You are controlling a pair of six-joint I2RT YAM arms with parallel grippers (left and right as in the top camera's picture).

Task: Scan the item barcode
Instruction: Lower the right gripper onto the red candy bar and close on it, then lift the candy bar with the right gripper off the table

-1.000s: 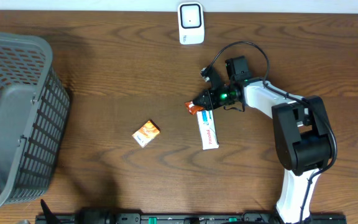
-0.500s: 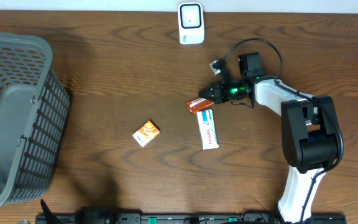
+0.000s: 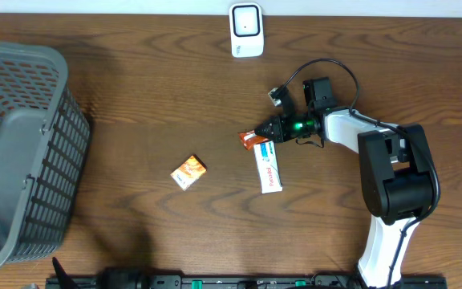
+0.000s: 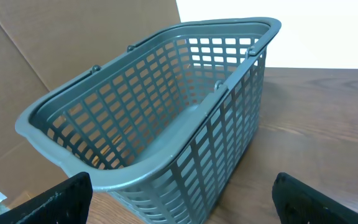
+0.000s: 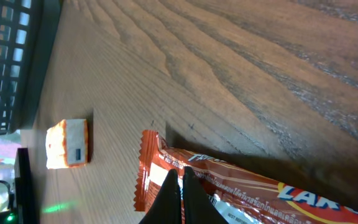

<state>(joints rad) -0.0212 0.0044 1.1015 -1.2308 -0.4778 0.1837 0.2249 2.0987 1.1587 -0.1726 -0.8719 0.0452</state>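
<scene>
The right fingers [image 5: 168, 198] are pinched together on the orange snack wrapper [image 3: 251, 139], which sits at mid-worktop [image 3: 135, 80], its left end touching or just above the wood, I cannot tell which. The white scanner [image 3: 246, 30] stands at the far edge, well apart from the wrapper. A toothpaste box [image 3: 269, 168] lies just near of the wrapper, and a small orange box [image 3: 188, 172] lies to its left. The left fingers [image 4: 61, 199] are spread wide, holding nothing, facing the grey basket [image 4: 166, 93] at the left side
</scene>
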